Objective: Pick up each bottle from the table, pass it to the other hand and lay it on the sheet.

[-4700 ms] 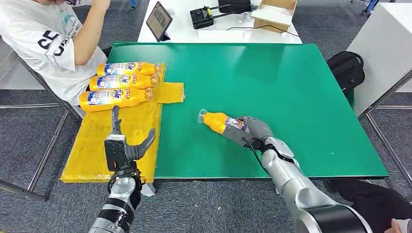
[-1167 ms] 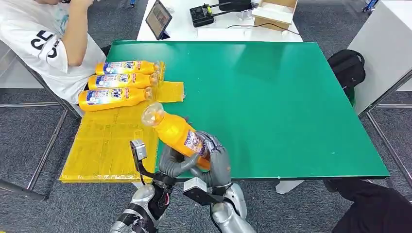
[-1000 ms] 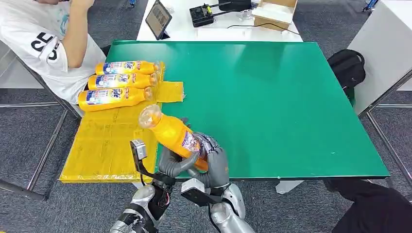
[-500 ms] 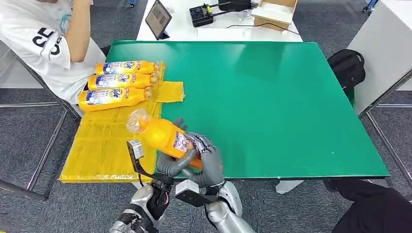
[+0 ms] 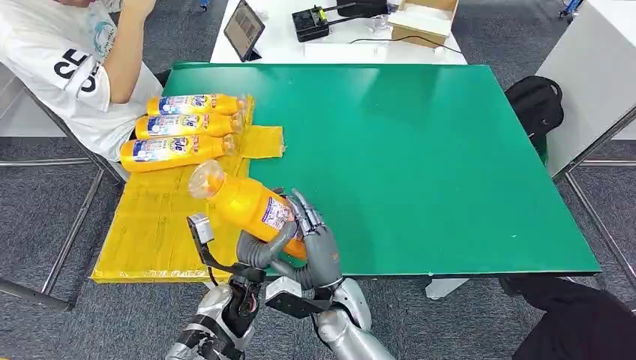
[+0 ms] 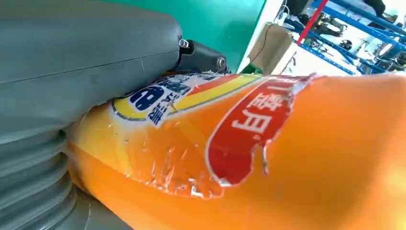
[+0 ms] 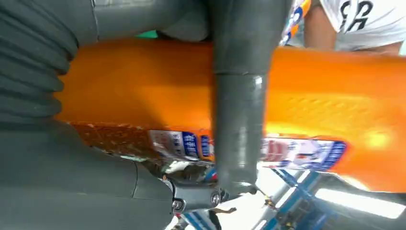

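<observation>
Head view: bottle held between both hands at the surface's near edge

Left hand [image 5: 259,251] is cupping the orange bottle [image 5: 247,208] from below, its fingers mostly hidden. Right hand [image 5: 315,244] is wrapping the bottle's base, which is hanging tilted over the yellow sheet [image 5: 154,225] and the green surface [image 5: 420,150].

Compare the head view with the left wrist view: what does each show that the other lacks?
Head view alone: three orange bottles lying on the yellow sheet, a seated person, the right hand and the tablet. Left wrist view alone: the held bottle's torn red label up close, and blue racks beyond. Both share the held orange bottle, the left hand gripping it and the green table.
</observation>
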